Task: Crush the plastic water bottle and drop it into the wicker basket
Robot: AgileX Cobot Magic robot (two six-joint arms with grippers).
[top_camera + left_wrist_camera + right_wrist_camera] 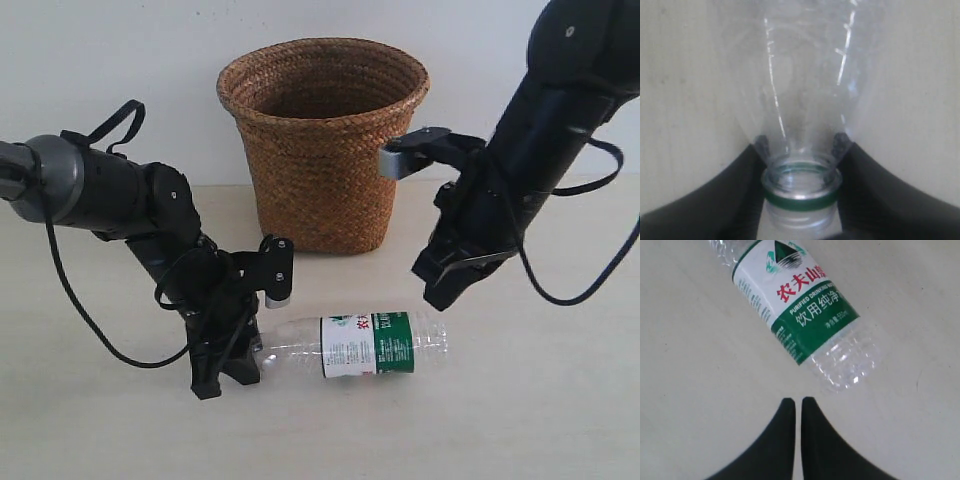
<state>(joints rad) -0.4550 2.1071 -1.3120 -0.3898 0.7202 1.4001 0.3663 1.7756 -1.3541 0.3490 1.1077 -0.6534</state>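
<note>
The plastic water bottle (370, 343) lies on its side on the table in front of the wicker basket (320, 190), neck towards the left. My left gripper (235, 362) is shut on the bottle's neck; in the left wrist view its gripper (801, 146) has black fingers (735, 185) pressing both sides of the clear neck, just above the green ring (801, 200). No cap shows there. The bottle body (805, 75) looks round. My right gripper (442, 288) hangs shut and empty just above the base end of the bottle (800, 305), its gripper (798, 401) holding nothing.
The basket stands upright at the back middle, against a white wall, its mouth open. The pale table (520, 420) stretches to the right and front of the bottle. Cables trail from both arms.
</note>
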